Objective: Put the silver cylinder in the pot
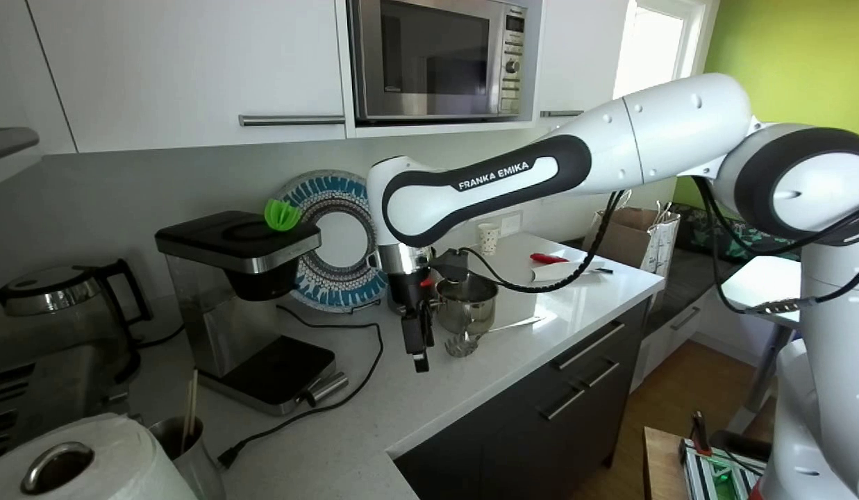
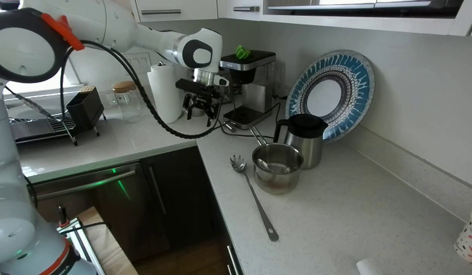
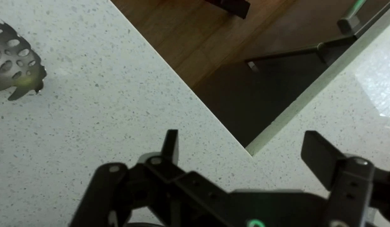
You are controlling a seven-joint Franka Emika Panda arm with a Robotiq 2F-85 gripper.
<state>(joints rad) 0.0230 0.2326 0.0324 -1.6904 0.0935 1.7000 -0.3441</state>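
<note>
The small steel pot (image 1: pixel 466 310) stands on the counter; it also shows in an exterior view (image 2: pixel 276 182), with shiny shapes inside that I cannot identify. A short silver cylinder (image 1: pixel 328 388) lies at the front of the coffee machine's base; it shows small in an exterior view (image 2: pixel 230 126). It is outside the wrist view. My gripper (image 1: pixel 419 355) hangs above the counter between the coffee machine and the pot, pointing down. In the wrist view my gripper (image 3: pixel 241 134) has its fingers wide apart with nothing between them, over the counter's inner corner.
A slotted pasta server (image 2: pixel 258 202) lies beside the pot. A steel canister with a black lid (image 2: pixel 308 149) stands behind it. The coffee machine (image 1: pixel 245 243) and its black cord (image 1: pixel 380 347) are near the gripper. A patterned plate (image 1: pixel 332 298) leans on the wall.
</note>
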